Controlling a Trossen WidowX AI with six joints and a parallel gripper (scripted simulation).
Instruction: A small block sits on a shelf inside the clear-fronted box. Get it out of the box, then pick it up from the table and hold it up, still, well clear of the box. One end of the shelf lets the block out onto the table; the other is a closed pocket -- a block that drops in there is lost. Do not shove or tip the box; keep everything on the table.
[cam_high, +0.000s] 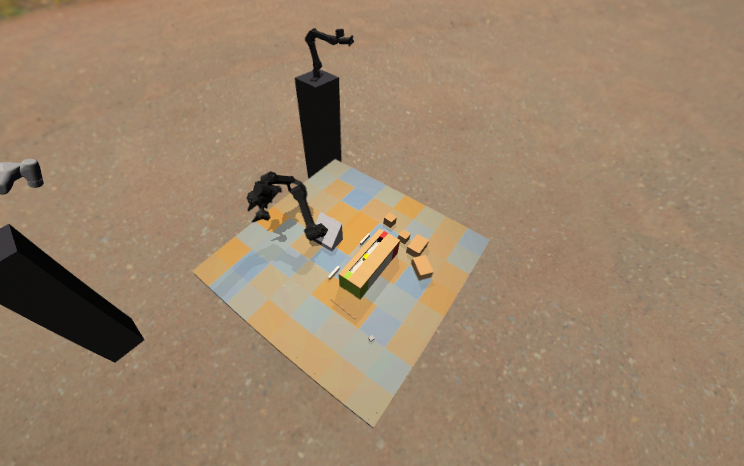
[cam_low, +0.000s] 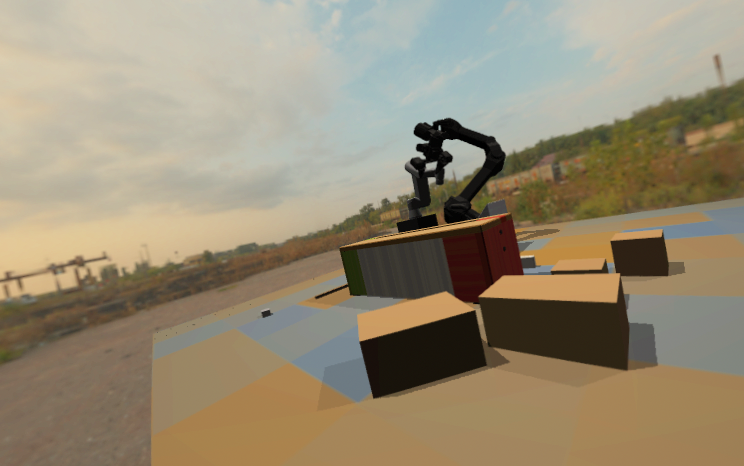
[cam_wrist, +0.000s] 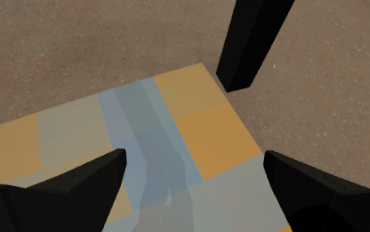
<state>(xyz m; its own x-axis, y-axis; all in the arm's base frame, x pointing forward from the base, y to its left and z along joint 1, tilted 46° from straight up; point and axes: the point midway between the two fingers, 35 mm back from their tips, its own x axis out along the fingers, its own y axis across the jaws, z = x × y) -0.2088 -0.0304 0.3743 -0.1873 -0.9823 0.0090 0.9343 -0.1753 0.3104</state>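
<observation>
The box (cam_high: 377, 262) (cam_low: 406, 268) stands on the patterned table, with a wooden top, one green end (cam_high: 353, 286) and one red end (cam_low: 502, 246). A small yellow block (cam_high: 365, 256) shows in the slot along its front, about midway between the ends; it is hidden in the exterior view and out of the wrist view. My gripper (cam_high: 254, 212) (cam_low: 429, 171) (cam_wrist: 195, 157) is open and empty, fingers wide apart. It hangs high on the far side of the arm base from the box, well away from it.
Several wooden blocks (cam_high: 422, 267) (cam_low: 554, 318) lie behind the box. Two white bars (cam_high: 333, 272) (cam_high: 364, 239) lie before its front. A thin rod (cam_high: 343, 309) and a small white piece (cam_high: 371, 338) (cam_low: 266, 313) lie beyond the green end. A grey wedge (cam_high: 331, 230) stands by my base.
</observation>
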